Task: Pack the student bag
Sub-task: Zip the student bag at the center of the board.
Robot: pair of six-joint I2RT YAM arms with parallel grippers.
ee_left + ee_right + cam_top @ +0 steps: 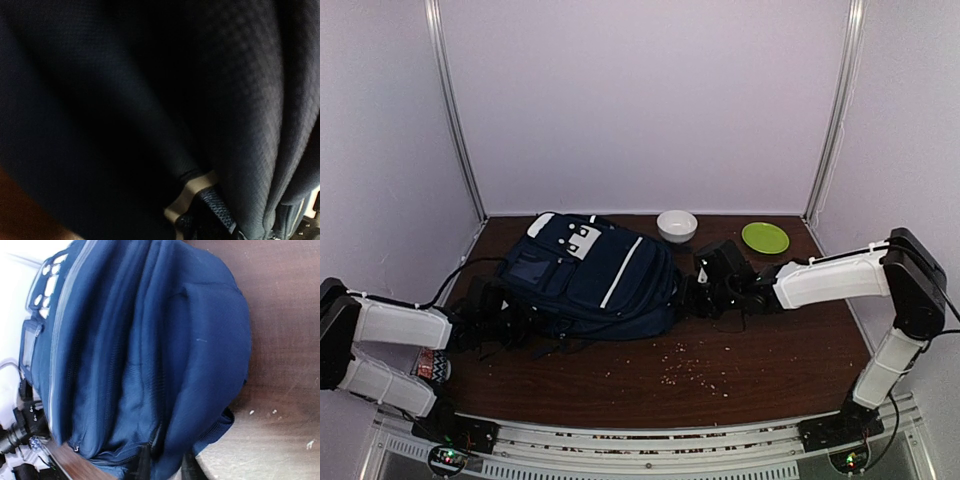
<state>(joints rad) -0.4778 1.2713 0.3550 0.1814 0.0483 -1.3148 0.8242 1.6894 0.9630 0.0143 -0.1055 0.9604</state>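
Observation:
The student bag (590, 275), navy with a white stripe and a white buckle patch, lies flat on the left half of the table. My left gripper (510, 322) is pushed in among the dark straps at the bag's near-left side. The left wrist view holds mostly dark bag fabric (240, 100) and a strip of pale trim (192, 192); its fingers stay hidden. My right gripper (692, 293) is at the bag's right end. In the right wrist view the bag (150, 340) fills most of the frame and a fold of its fabric sits between the two dark fingertips (144, 467).
A white bowl (677, 224) and a green plate (765, 237) stand at the back right of the table. Crumbs (695, 368) are scattered on the wood in front of the bag. A patterned flat item (432, 365) lies under the left arm.

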